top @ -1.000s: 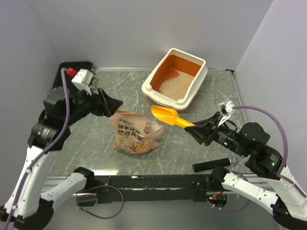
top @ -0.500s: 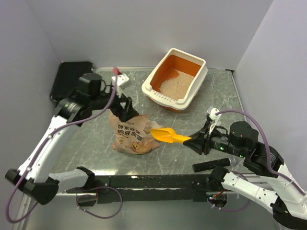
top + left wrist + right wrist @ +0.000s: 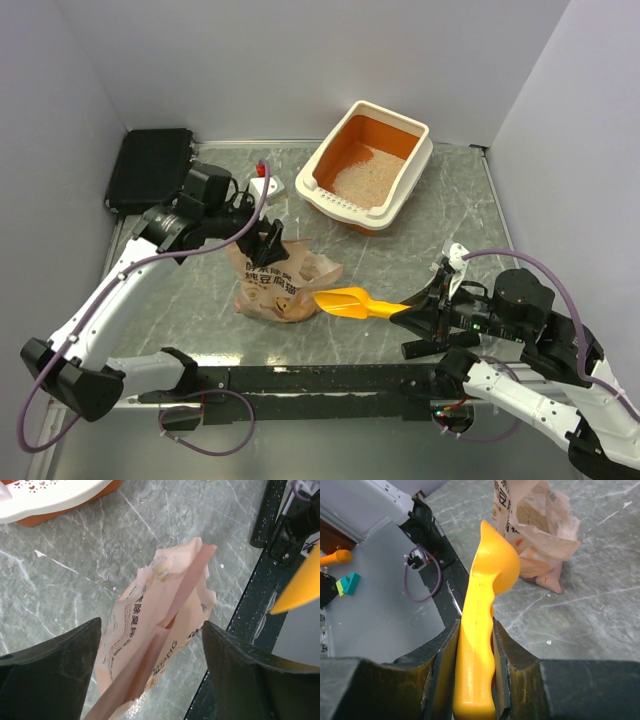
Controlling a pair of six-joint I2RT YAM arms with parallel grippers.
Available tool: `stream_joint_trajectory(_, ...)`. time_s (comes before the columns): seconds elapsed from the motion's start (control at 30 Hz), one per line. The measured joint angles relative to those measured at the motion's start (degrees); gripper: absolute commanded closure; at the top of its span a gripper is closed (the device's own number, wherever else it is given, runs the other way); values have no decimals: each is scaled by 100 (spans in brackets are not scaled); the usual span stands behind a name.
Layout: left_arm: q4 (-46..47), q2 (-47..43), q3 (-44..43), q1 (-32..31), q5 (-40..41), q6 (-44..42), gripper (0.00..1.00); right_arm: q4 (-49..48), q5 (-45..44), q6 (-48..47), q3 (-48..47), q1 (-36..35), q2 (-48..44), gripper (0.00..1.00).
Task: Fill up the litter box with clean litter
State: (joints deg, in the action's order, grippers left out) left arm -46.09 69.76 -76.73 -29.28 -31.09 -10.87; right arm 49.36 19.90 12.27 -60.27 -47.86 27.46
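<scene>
Your litter box [image 3: 415, 160] sits at the worktop's far edge, right of centre: cream outside, orange inside. Clean litter [image 3: 362, 172], pale beige, partly covers its floor. Left gripper [image 3: 268, 245] spread wide over the bag [image 3: 275, 292]. Right gripper [image 3: 415, 312] clamps the scoop [image 3: 345, 300] handle.

A peach-pink printed bag [image 3: 275, 280] stands crumpled on a grey-green, marble-patterned table [image 3: 430, 230], left of centre. Its top is open and ragged, and dark printed characters run down its front. A yellow-orange plastic scoop [image 3: 352, 302] has its bowl just beside the bag's lower right edge and its handle pointing right; whether they touch cannot be told. A black case [image 3: 150, 168] lies flat in the far left corner, well apart from both. Plain pale lilac walls [image 3: 300, 60] enclose the table on three sides.
</scene>
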Motion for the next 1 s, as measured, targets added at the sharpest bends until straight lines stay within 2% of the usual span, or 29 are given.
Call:
stream_joint_trajectory(0.17, -155, -258, 136, -2, 125, 0, 25, 39, -31, -35, 55, 0, -2, 100)
stream_joint_trajectory(0.23, -162, -280, 234, 0, 203, 0, 30, 42, -48, -46, 55, 0, 9, 100)
stream_joint_trajectory(0.27, -175, -280, 291, -2, 249, 0, 36, 44, -76, -59, 55, 0, 17, 100)
stream_joint_trajectory(0.3, -175, -273, 348, -2, 275, 4, 59, 44, -101, -63, 55, 0, 28, 100)
stream_joint_trajectory(0.4, -188, -240, 452, -9, 374, 2, 99, 42, -162, -63, 52, 0, 66, 100)
stream_joint_trajectory(0.53, -201, -149, 496, -175, 649, 20, 99, 48, -273, -74, 9, 0, 166, 100)
stream_joint_trajectory(0.63, -181, -133, 505, -610, 1207, 111, 99, 136, -387, -131, -195, 0, 334, 100)
stream_joint_trajectory(0.73, 35, -326, 682, -1246, 2011, 219, 99, 249, -555, -234, -619, 4, 629, 100)
stream_joint_trajectory(0.83, 409, -876, 1154, -2017, 2883, 302, 99, 229, -638, -330, -955, 79, 940, 100)
stream_joint_trajectory(1.0, 901, -1773, 1851, -3058, 4059, 339, 99, 201, -457, -448, -1261, 560, 1550, 100)
